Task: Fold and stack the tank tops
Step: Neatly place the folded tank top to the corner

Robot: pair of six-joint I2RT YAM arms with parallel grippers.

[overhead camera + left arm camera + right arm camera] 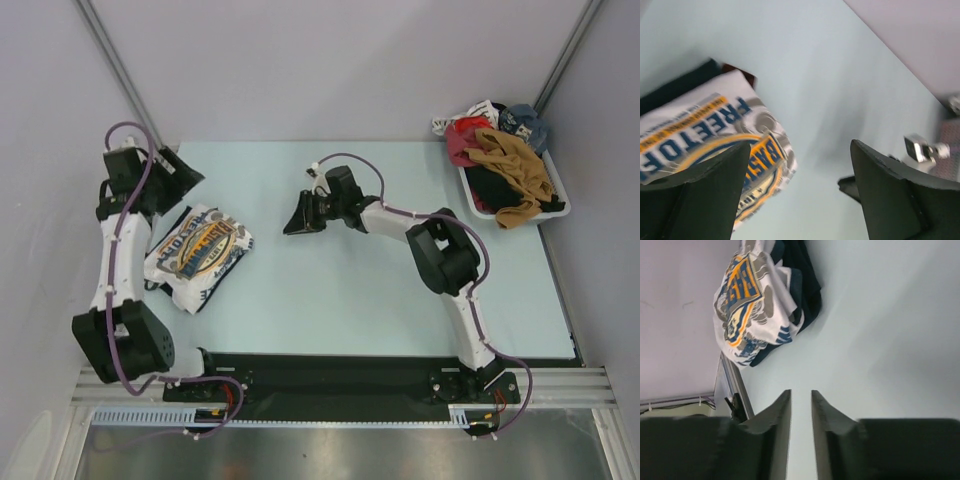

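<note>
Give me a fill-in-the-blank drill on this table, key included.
The white tank top lies on the navy tank top, print side ___.
The left hand near them is wide ___.
The right hand holds ___.
The tray of clothes sits at the far ___ corner of the table.
Missing: up; open; nothing; right.

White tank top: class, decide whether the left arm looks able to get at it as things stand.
Probably yes. The left gripper hangs right beside the white tank top, jaws wide open and empty, with nothing between them. The right gripper is well clear of it.
</note>
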